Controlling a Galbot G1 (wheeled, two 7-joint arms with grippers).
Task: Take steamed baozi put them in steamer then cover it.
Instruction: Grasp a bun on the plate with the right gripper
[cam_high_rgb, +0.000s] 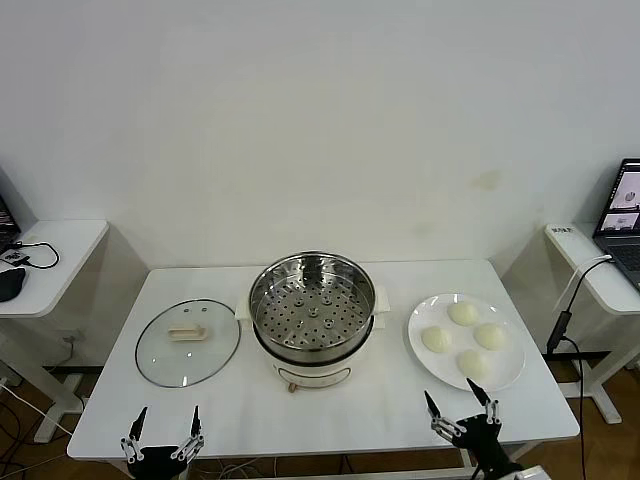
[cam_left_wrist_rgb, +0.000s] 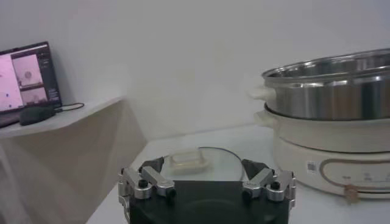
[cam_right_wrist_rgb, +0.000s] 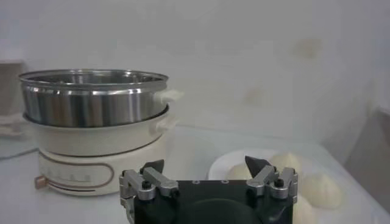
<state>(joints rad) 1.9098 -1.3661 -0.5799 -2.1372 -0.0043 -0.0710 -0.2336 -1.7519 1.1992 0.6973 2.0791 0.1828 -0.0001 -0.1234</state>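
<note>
Steamer (cam_high_rgb: 312, 318): uncovered, ready for loading.
Buns (cam_high_rgb: 463, 338): plated right of steamer.
Lid (cam_high_rgb: 188, 341): left of steamer.
Left end effector (cam_high_rgb: 163, 437), right end effector (cam_high_rgb: 460, 404): fingers apart, empty.

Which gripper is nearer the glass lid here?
Left. The left gripper hangs open at the table's front edge just in front of the lid; the right gripper is open across the table, by the plate of buns.

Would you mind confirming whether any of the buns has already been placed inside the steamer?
No, the steamer shows only its bare perforated tray, and all four baozi sit on the white plate beside it.
</note>
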